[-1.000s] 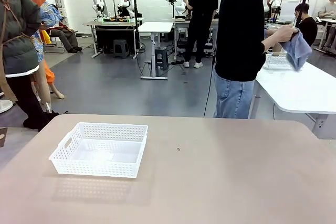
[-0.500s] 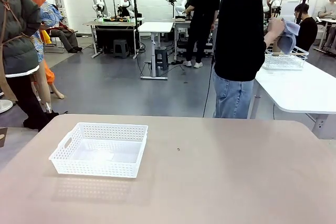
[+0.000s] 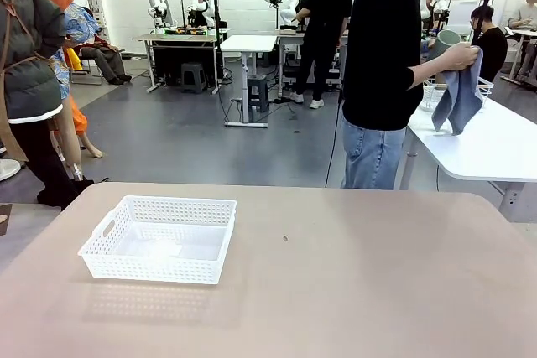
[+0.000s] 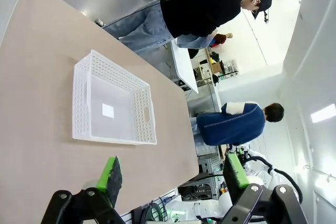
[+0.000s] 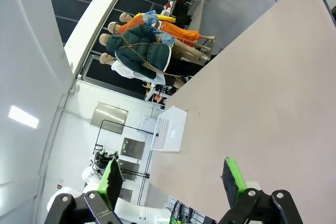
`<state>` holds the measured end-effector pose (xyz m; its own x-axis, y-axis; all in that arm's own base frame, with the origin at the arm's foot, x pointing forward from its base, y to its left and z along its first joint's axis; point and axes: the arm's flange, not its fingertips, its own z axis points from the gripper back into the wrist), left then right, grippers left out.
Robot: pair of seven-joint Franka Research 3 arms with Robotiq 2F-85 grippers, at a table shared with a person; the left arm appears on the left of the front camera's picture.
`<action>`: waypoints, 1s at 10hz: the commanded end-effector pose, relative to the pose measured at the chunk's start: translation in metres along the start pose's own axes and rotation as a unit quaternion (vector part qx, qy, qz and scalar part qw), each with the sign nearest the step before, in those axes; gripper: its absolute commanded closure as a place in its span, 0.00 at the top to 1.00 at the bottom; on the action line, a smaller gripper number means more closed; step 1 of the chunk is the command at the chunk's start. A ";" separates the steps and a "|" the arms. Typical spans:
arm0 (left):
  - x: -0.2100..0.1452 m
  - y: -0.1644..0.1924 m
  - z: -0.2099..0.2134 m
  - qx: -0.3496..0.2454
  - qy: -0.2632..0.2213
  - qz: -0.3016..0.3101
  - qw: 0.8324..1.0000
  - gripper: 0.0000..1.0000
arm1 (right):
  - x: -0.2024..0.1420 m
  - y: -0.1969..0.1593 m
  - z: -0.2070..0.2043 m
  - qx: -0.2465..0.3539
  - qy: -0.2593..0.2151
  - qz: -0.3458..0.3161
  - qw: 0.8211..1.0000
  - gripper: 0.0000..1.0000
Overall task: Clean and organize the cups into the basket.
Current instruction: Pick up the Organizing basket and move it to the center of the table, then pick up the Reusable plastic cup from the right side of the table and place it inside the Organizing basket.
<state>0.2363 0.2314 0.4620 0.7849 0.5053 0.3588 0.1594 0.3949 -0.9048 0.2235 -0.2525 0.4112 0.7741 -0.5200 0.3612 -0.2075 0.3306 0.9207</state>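
Beyond the desk (image 3: 352,282), the person (image 3: 382,56) has drawn the cloth (image 3: 457,98) off a mint cup (image 3: 445,41), likely wiped. Basket (image 3: 155,267) waits empty by the desk's left edge; left gripper (image 4: 172,170) and right gripper (image 5: 171,176) gape, idle.

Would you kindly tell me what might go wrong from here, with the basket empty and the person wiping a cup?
1. The pale mint green tumbler sits in the person's hand with a hanging blue-grey cloth; a handover might snag the cloth or drop the tumbler.
2. The shallow white perforated plastic basket stands free on the tan table; the open left tool could push it when placing.
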 end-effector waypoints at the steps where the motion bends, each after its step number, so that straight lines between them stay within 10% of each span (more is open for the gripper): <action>1: 0.001 0.001 0.003 0.000 0.004 -0.003 1.000 1.00 | 0.002 0.000 0.001 0.005 0.007 0.002 1.000 1.00; 10: 0.001 0.001 0.003 0.000 0.004 -0.003 1.000 1.00 | 0.002 0.000 0.001 0.005 0.007 0.002 1.000 1.00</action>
<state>0.2363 0.2314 0.4620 0.7849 0.5053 0.3587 0.1593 0.3949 -0.9048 0.2235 -0.2524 0.4112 0.7742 -0.5198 0.3611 -0.2077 0.3303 0.9207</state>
